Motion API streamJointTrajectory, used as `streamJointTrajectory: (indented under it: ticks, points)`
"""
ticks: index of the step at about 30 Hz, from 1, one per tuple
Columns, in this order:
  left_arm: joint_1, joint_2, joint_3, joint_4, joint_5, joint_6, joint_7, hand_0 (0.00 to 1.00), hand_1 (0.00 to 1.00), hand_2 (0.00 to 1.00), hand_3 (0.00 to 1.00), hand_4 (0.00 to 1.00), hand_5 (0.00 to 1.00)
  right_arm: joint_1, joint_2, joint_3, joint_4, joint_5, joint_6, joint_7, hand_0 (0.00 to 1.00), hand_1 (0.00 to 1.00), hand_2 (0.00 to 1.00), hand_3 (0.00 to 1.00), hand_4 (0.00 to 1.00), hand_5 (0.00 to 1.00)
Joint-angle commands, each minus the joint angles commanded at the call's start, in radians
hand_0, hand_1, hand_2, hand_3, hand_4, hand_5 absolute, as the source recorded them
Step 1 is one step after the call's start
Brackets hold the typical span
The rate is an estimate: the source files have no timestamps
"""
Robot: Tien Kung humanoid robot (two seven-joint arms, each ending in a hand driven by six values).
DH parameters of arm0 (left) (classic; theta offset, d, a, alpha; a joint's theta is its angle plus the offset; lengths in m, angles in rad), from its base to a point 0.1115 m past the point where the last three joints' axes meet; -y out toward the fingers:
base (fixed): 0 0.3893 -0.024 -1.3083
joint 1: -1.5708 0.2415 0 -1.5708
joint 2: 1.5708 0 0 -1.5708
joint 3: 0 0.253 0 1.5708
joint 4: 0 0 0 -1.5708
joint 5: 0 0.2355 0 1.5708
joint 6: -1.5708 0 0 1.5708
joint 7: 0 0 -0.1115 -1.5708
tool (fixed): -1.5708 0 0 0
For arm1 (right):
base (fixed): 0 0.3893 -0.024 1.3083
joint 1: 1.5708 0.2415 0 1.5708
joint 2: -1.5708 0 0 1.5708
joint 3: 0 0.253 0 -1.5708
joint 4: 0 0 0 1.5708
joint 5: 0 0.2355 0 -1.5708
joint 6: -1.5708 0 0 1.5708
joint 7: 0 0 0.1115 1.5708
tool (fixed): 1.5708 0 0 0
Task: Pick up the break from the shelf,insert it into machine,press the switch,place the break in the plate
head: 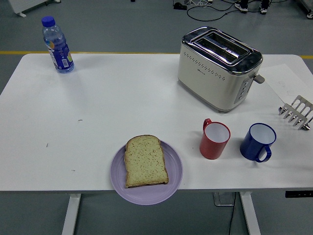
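A slice of bread lies flat on a lilac plate at the table's near edge. The cream and chrome toaster stands at the back right with both slots showing nothing in them and its lever on the right end. A small metal toast rack sits empty at the far right edge. Neither of my hands is in the picture.
A red mug and a blue mug stand side by side in front of the toaster. A water bottle stands at the back left corner. A sheet of paper lies at the back right.
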Motion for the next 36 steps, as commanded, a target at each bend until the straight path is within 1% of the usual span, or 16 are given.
streamJointTrajectory:
  ticks: [2,4,5,9,14,16,17,22,23,28,29,36]
  points:
    - [0.005,0.0,-0.003,0.0,0.009,-0.002,0.001,0.62,0.451,0.459,0.506,0.248,0.817,-0.035,0.013,0.027,-0.009,-0.016,0.016,-0.014,0.816,0.758,0.777,0.723,0.536,0.362]
    - [0.007,0.0,-0.004,0.0,0.014,-0.004,0.002,0.62,0.451,0.459,0.506,0.248,0.817,-0.053,0.022,0.04,-0.015,-0.022,0.02,-0.018,0.816,0.758,0.777,0.723,0.536,0.362]
    - [0.008,0.0,-0.003,0.0,0.017,-0.005,0.002,0.619,0.45,0.461,0.506,0.251,0.821,-0.064,0.033,0.05,-0.021,-0.024,0.022,-0.019,0.785,0.733,0.751,0.667,0.526,0.358]
    - [0.011,0.0,-0.006,0.0,0.025,-0.007,0.002,0.619,0.45,0.461,0.506,0.251,0.821,-0.08,0.058,0.068,-0.036,-0.026,0.025,-0.022,0.785,0.733,0.751,0.667,0.526,0.358]
    - [0.015,0.0,-0.005,0.0,0.04,-0.013,0.004,0.619,0.452,0.462,0.506,0.247,0.821,-0.089,0.081,0.088,-0.047,-0.028,0.022,-0.025,0.774,0.725,0.74,0.657,0.526,0.358]
    - [0.017,0.0,-0.006,0.0,0.045,-0.015,0.005,0.619,0.452,0.462,0.506,0.247,0.821,-0.093,0.086,0.095,-0.048,-0.03,0.019,-0.026,0.774,0.725,0.74,0.657,0.526,0.358]
    - [0.018,0.0,-0.006,0.0,0.047,-0.016,0.005,0.62,0.452,0.463,0.505,0.247,0.822,-0.095,0.089,0.1,-0.05,-0.03,0.016,-0.027,0.752,0.71,0.729,0.643,0.52,0.381]
    - [0.023,0.0,-0.004,0.0,0.055,-0.021,0.004,0.62,0.452,0.463,0.505,0.247,0.822,-0.105,0.102,0.116,-0.054,-0.031,0.01,-0.028,0.752,0.71,0.729,0.643,0.52,0.381]
    - [0.024,0.0,-0.006,0.0,0.058,-0.021,0.005,0.62,0.452,0.463,0.506,0.249,0.824,-0.107,0.105,0.118,-0.056,-0.031,0.008,-0.028,0.731,0.684,0.716,0.63,0.509,0.405]
    - [0.025,0.0,-0.001,0.0,0.056,-0.022,0.003,0.62,0.452,0.463,0.506,0.249,0.824,-0.108,0.113,0.121,-0.061,-0.033,0.002,-0.033,0.731,0.684,0.716,0.63,0.509,0.405]
    - [0.025,0.0,-0.001,0.0,0.055,-0.022,0.003,0.62,0.452,0.464,0.507,0.25,0.825,-0.108,0.114,0.121,-0.061,-0.033,0.002,-0.034,0.711,0.658,0.696,0.614,0.503,0.4]
    - [0.024,0.0,0.005,0.0,0.034,-0.02,-0.003,0.62,0.454,0.464,0.507,0.25,0.824,-0.106,0.117,0.12,-0.062,-0.041,-0.004,-0.049,0.704,0.65,0.686,0.601,0.502,0.405]
